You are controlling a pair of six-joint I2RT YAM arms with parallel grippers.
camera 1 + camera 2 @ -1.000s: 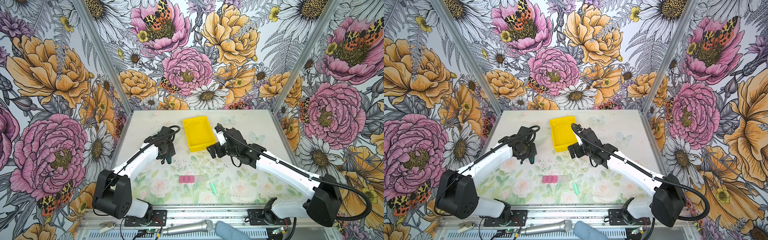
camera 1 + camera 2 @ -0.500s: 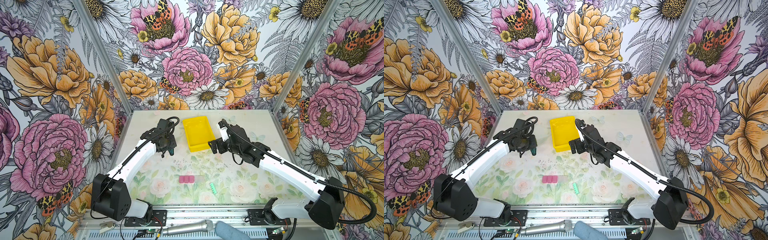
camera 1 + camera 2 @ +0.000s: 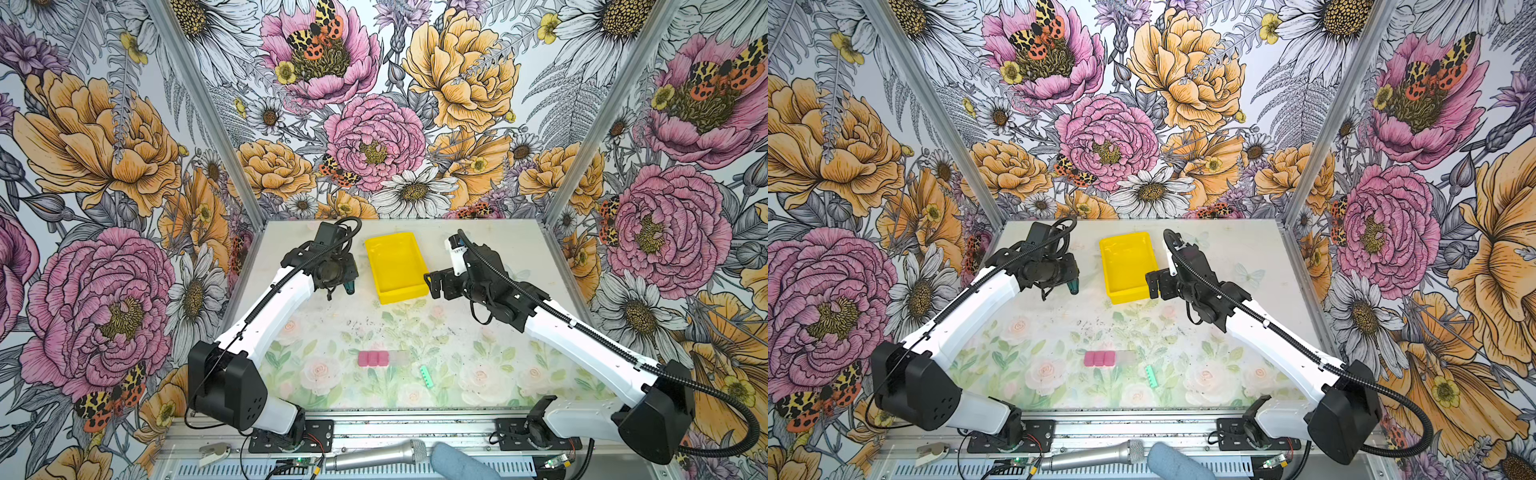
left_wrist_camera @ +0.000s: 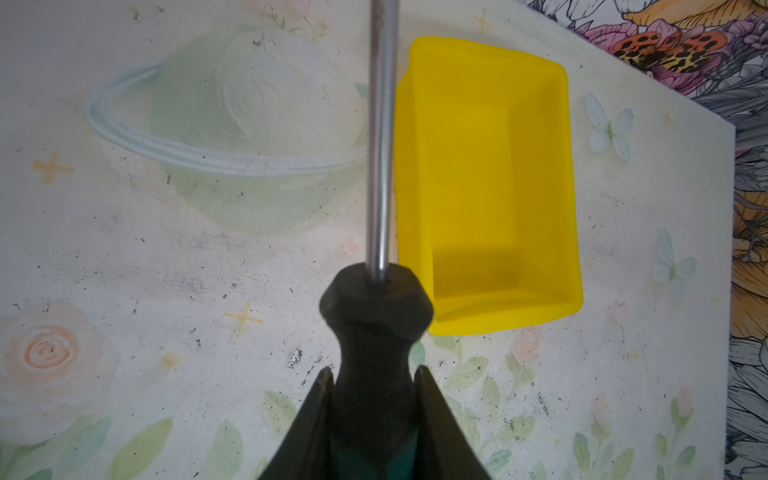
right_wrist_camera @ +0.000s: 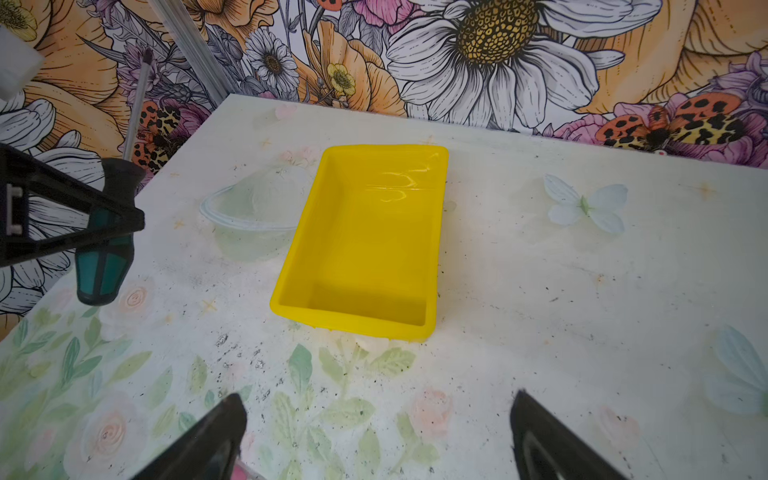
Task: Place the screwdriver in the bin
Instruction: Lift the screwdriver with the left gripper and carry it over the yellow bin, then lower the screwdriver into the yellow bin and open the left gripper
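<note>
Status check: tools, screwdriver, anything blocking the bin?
Left tool shut on screwdriver, held aloft beside bin. Right tool open, near bin's front corner. Bin empty, nothing blocking.

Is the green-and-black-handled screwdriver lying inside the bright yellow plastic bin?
No, the bin is empty; the left gripper holds the screwdriver beside it.

glossy yellow plastic bin (image 5: 365, 232); screwdriver (image 4: 376, 332) with shiny metal shaft, matt black-green handle.

The left gripper (image 4: 372, 370) clamps the screwdriver (image 4: 376, 307) beside the yellow bin (image 4: 540, 166).
</note>
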